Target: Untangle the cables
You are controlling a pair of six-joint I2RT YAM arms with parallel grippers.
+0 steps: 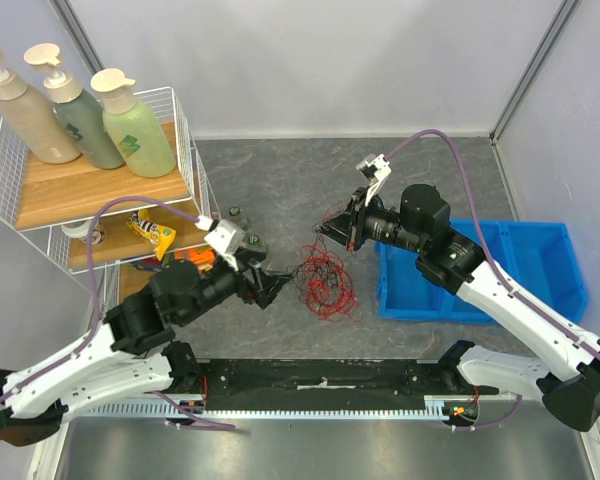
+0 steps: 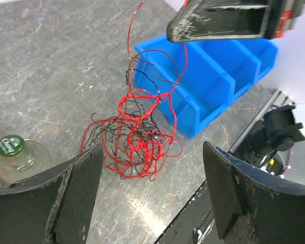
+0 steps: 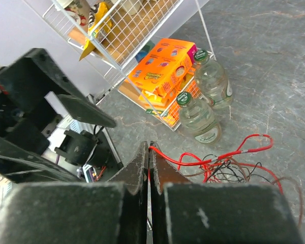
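Red/blk cables [image 1: 323, 283] just beside blue bin [image 1: 383, 285] edge, right gripper [image 1: 321, 230] w/ strand

Your left gripper [image 1: 272, 287] stands wide open, arm stretched inward. Your right gripper [image 3: 149, 148], facing it, is pinched shut on a red strand of the cables [image 1: 325, 284].

bottle [image 2: 14, 160] top behind left tool [image 2: 152, 148]

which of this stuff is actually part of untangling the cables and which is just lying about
Job: cables; right gripper, shut on a red one; left gripper, open near them.
Lying about: blue bin; glass bottles; orange box; wire shelf; pump bottles.
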